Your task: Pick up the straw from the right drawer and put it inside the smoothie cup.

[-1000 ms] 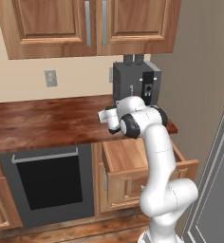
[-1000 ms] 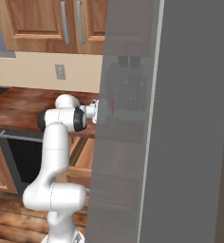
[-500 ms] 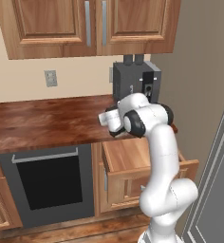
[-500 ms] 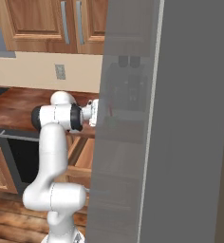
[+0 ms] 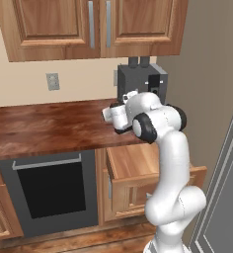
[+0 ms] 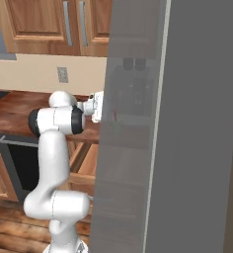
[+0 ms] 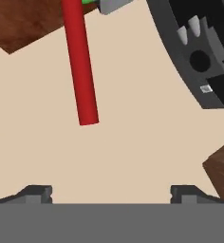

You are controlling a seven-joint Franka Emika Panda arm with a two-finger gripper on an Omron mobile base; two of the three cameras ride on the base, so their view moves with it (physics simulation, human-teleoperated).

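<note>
Gripper (image 7: 111, 192) jaws stand wide, holding nothing; straw (image 7: 80, 66) runs down into the smoothie cup (image 7: 88, 2). You look done.

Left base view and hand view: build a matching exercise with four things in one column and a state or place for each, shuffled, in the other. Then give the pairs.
Things:
1. straw
2. right drawer
3. gripper
4. coffee machine

States:
A. pulled out under the counter
B. open, holding nothing
C. standing at the counter's back, by the wall
D. red, free of the fingers

Pairs: 1-D, 2-A, 3-B, 4-C
</note>
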